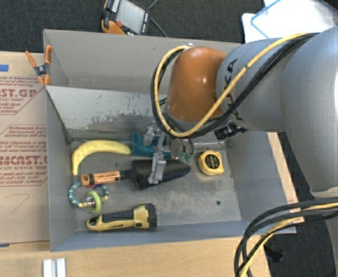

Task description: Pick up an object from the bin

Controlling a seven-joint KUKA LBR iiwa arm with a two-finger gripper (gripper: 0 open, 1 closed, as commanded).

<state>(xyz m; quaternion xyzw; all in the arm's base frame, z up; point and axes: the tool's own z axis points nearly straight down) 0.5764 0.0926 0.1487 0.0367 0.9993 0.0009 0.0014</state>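
Gripper [156, 167] low over the black trowel [178, 172] right of the banana [97, 151]; nothing lifted yet, and I can't tell its grip.

Dark floor [215, 10], perhaps carpet; pale wood tabletop [157, 261] nearside.

Red print stood on the cardboard [13, 149] left of the bin [59, 62]. Near its top edge, large block letters read "CAST", cut off at the left. A few more letters followed them that could not be made out for certain. Beneath ran a smaller line, "CELL-CAST ACRYLIC SHEET". Lower down the pair was repeated: a big word ending in "CAST", with the same small line under it. Between the two, a red-framed panel held lines too small to read. Black letters on the arm [284, 79] were partly hidden by cables [255, 45] and unreadable.
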